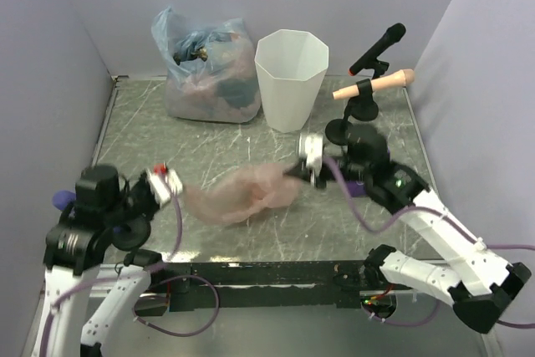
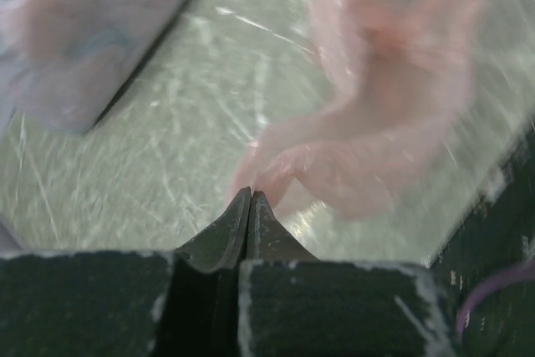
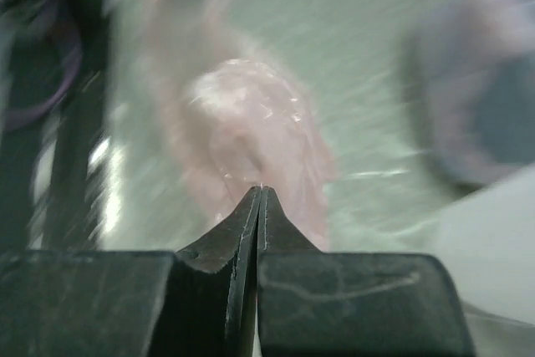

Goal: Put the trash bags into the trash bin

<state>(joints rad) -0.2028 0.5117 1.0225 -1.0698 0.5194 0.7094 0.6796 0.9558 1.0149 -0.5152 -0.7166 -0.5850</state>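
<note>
left gripper (image 2: 249, 196) and right gripper (image 3: 261, 191) clamp opposite ends of the pink trash bag (image 1: 238, 196), likely for transfer to the trash bin (image 1: 291, 94) at 1 o'clock.

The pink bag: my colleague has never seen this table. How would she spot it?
Above the grey table, look in front of the white trash bin. The pink bag stretches between the left gripper and right gripper. It is limp, crumpled and pinkish, unlike the stuffed bluish bag.
</note>
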